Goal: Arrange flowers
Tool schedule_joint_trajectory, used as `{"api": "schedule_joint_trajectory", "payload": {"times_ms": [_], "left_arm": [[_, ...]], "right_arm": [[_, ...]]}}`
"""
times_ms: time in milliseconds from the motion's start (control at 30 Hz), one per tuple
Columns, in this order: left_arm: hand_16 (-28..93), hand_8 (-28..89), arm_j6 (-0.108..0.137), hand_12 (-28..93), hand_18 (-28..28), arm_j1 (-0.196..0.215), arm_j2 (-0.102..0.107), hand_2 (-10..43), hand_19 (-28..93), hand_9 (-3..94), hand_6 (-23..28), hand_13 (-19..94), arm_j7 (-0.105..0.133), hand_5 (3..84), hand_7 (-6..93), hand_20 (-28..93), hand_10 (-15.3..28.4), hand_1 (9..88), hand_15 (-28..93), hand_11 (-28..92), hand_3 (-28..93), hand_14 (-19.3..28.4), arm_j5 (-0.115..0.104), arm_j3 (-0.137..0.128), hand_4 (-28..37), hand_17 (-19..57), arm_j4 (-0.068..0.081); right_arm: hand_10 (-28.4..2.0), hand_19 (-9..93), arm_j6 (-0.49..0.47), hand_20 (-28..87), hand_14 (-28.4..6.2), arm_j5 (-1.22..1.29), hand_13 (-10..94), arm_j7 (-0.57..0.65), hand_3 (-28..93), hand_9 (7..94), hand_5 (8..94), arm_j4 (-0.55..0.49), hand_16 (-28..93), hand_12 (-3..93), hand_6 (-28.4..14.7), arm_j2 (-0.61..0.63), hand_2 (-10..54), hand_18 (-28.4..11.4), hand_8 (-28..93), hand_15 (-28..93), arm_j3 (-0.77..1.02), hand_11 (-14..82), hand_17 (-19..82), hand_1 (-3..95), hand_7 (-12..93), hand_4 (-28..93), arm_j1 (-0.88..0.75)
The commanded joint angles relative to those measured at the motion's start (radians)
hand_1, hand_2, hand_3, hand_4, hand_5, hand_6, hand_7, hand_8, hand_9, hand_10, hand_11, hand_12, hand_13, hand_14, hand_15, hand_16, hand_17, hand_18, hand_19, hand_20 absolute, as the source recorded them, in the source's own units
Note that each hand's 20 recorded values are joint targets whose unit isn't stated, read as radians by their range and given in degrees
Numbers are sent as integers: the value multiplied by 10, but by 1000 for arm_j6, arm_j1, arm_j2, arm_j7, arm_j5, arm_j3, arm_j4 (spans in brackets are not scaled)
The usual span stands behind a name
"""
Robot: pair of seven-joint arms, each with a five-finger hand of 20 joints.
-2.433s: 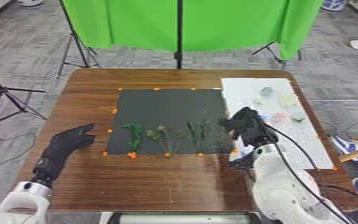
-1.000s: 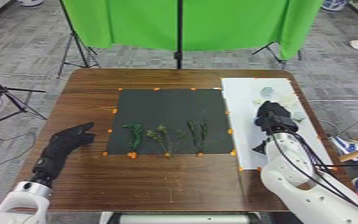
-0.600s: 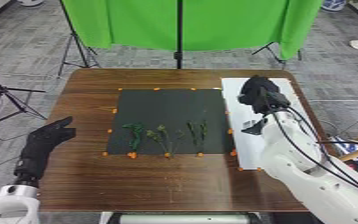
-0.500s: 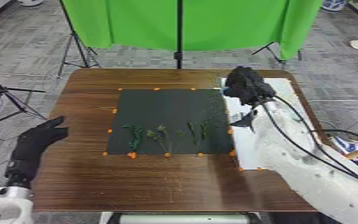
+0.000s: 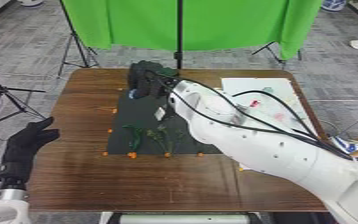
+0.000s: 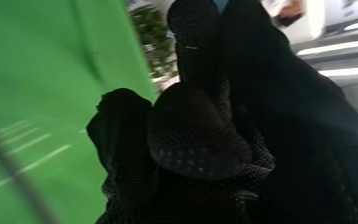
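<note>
Arranging looks early: green stems [image 5: 136, 138] lie loose on black mat [image 5: 131, 113], blooms [image 5: 254, 103] on white sheet [image 5: 248, 85]; left hand [image 5: 24, 140] relaxed open, right hand [image 5: 141, 76] by mat's far edge, grip can't be told.

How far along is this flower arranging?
Partway, it seems. Green stems already lie along the near part of the dark mat. The right hand is over the mat's far side, with something blue at it, possibly a flower. Small pieces, one red, lie on the white sheet and probably remain to be placed.
</note>
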Motion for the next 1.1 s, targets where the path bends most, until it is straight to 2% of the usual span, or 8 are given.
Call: {"api": "schedule_joint_trajectory", "payload": {"times_ms": [33,200,333,367,467,633,1100], "left_arm": [[-13,-62,80,118,151,-29,10,332,193,519,45,400,48,493,100,176,162,163,239,217,633,199,-45,52,-282,81,18],[-20,-64,72,116,148,-53,12,338,192,525,48,407,51,495,102,175,158,163,246,220,639,198,-43,73,-283,83,28],[-22,-65,68,115,148,-59,14,338,193,526,47,408,54,492,104,175,157,160,248,222,643,198,-45,80,-283,83,29],[-22,-65,73,115,148,-53,12,337,193,526,47,408,55,492,104,175,157,159,248,222,644,198,-44,80,-283,82,25],[-22,-65,61,115,149,-64,11,335,192,526,47,407,51,492,105,175,158,158,250,222,646,198,-44,88,-283,80,31],[-22,-66,50,115,150,-66,9,331,192,525,48,406,47,489,105,176,158,155,250,222,652,199,-42,92,-283,77,32],[-19,-63,25,117,154,-64,5,258,189,514,47,396,32,479,103,173,160,151,244,220,663,198,-30,89,-283,69,30]], "right_arm": [[-71,932,-63,611,3,-51,894,-12,599,889,751,42,382,474,0,-141,-95,-126,121,636,-81,117,631,619,307,-178,12],[-71,932,-61,610,4,-105,891,-14,608,886,745,92,380,479,3,-184,-95,-126,112,639,-116,119,626,610,316,-179,-8],[-72,932,-48,610,1,-129,886,-9,615,882,739,129,379,489,4,-204,-95,-128,108,644,-138,122,624,603,325,-181,-10],[-72,932,-47,610,1,-130,886,-12,616,882,739,138,379,491,5,-210,-95,-128,107,644,-140,121,623,601,327,-180,-11],[-74,932,-43,611,0,-133,883,4,616,880,736,151,380,500,11,-212,-95,-130,100,647,-146,123,617,597,328,-181,-13],[-75,932,-50,613,-2,-157,880,11,621,879,735,168,381,506,14,-215,-95,-131,92,651,-154,123,615,589,330,-180,-24],[-79,932,-94,607,-13,-225,863,30,618,859,680,204,380,517,21,-213,-95,-139,63,658,-155,142,598,553,272,-180,-36]]}}
